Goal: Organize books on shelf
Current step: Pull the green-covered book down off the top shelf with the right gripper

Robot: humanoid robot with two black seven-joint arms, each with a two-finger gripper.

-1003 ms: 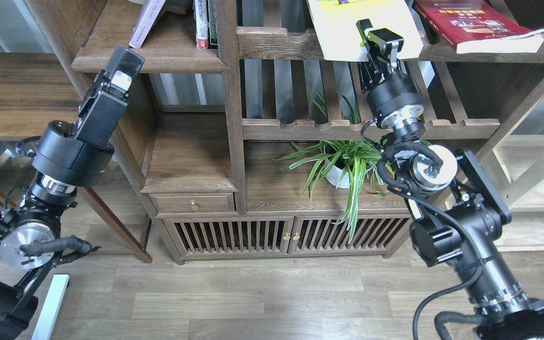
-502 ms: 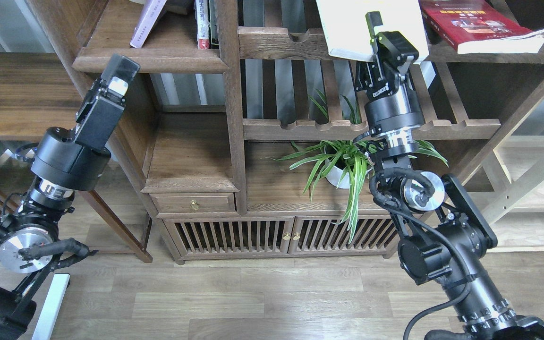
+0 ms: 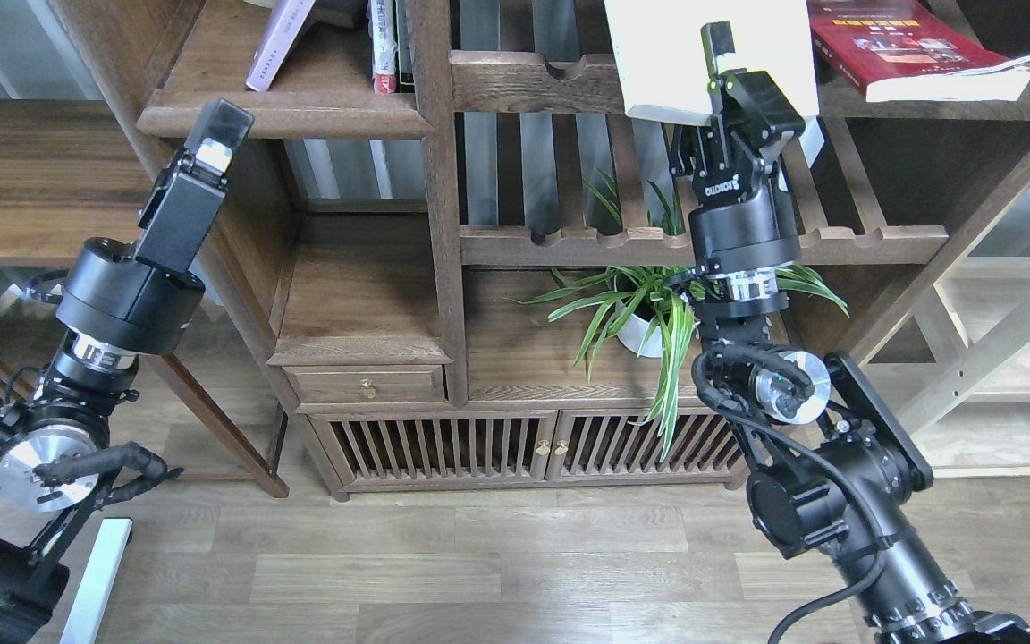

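Observation:
My right gripper [image 3: 728, 76] is shut on the near edge of the yellow-green book [image 3: 676, 54]. It holds the book tilted up over the slatted rack's front rail, so the pale underside faces me. The dark red book [image 3: 908, 40] lies flat on the same rack to the right. The lavender book [image 3: 278, 40] leans upright on the solid dark-brown shelf [image 3: 282, 114] at upper left. My left gripper [image 3: 218, 132] is shut and empty, raised just below and left of that shelf's front edge.
Narrow upright red-and-white-spined books [image 3: 383, 45] stand at the shelf's right end by the post [image 3: 433, 179]. A potted spider plant [image 3: 649, 313] sits under my right wrist. A second slatted rack [image 3: 569, 237] lies below, with a drawer and cabinet doors [image 3: 443, 443] lower down.
My right gripper has risen and swung upright, tipping the yellow-green book up so its cover turns away and its pale underside shows. My left gripper has edged down slightly.

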